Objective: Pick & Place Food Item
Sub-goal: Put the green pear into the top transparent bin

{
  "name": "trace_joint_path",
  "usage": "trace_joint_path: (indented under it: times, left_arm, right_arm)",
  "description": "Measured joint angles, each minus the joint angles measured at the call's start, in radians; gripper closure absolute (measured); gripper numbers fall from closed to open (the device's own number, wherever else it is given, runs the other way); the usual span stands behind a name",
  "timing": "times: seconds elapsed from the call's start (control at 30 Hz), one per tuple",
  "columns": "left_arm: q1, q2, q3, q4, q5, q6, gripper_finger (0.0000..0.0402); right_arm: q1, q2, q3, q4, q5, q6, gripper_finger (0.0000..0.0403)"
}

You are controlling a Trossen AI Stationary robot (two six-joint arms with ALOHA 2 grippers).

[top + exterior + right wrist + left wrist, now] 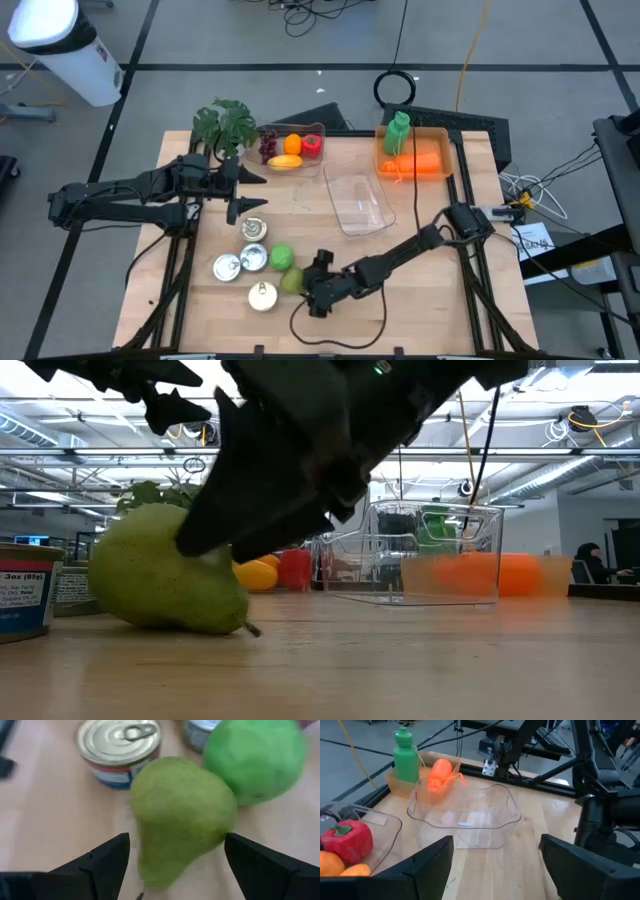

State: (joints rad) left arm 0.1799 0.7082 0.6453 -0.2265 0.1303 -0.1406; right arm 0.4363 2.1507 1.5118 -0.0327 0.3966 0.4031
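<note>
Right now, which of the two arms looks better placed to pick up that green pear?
The right. Its right gripper is down at the pear, fingers open either side of it in the right wrist view. The left gripper hovers open farther back, facing the clear container.

A robotics lab or workshop hall, not a home. Wooden table [420,290] on a dark metal frame, set on grey floor [200,40] marked off with dark tape lines. Loose cables [320,12] across that floor, a yellow cord [470,50] trailing to the table. Exposed ceiling beams [560,455] with strip lights overhead. Seated person [588,560] at a far desk. White bin [65,45] nearby.
</note>
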Motion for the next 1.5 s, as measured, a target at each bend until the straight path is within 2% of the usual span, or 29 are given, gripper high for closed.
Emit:
trace_joint_path:
  times: [0.1, 0.43, 0.6, 0.73, 0.87, 1.07, 1.17, 1.23, 1.33, 1.5]
  left_arm:
    - [0.000, 0.001, 0.000, -0.001, 0.000, 0.000, 0.0085]
    - [0.000, 0.001, 0.000, 0.000, 0.000, -0.058, 0.0073]
    - [0.000, 0.001, 0.000, 0.012, -0.001, -0.079, 0.0082]
    - [0.000, 0.000, 0.000, 0.019, -0.001, -0.078, 0.0090]
    - [0.000, 0.000, 0.000, 0.019, -0.001, -0.078, 0.0096]
    - [0.000, 0.001, 0.000, 0.022, -0.001, -0.078, 0.0088]
    - [0.000, 0.005, 0.000, 0.084, -0.020, -0.070, 0.0082]
    - [0.000, 0.012, 0.001, 0.119, -0.035, -0.069, 0.0078]
    - [0.000, 0.013, 0.001, 0.125, -0.036, -0.073, 0.0076]
    - [0.000, 0.023, 0.001, 0.120, -0.038, -0.083, 0.0088]
  right_arm:
    - [-0.010, 0.004, 0.001, 0.011, -0.057, 0.059, 0.0097]
    - [-0.018, 0.056, 0.000, 0.107, -0.059, 0.046, 0.0097]
    - [-0.028, 0.105, 0.000, 0.158, -0.059, -0.059, 0.0097]
    - [-0.036, 0.108, 0.000, 0.157, -0.067, -0.075, 0.0109]
    - [-0.037, 0.082, 0.000, 0.147, -0.117, -0.075, 0.0165]
    - [-0.036, -0.034, 0.001, 0.028, -0.140, -0.103, 0.0301]
    - [-0.036, -0.096, 0.000, -0.077, -0.140, -0.120, 0.0373]
    - [-0.036, -0.131, 0.000, -0.116, -0.139, -0.121, 0.0394]
    - [-0.036, -0.152, 0.000, -0.103, -0.138, -0.118, 0.0375]
    - [-0.036, -0.126, 0.000, 0.040, -0.139, -0.170, 0.0313]
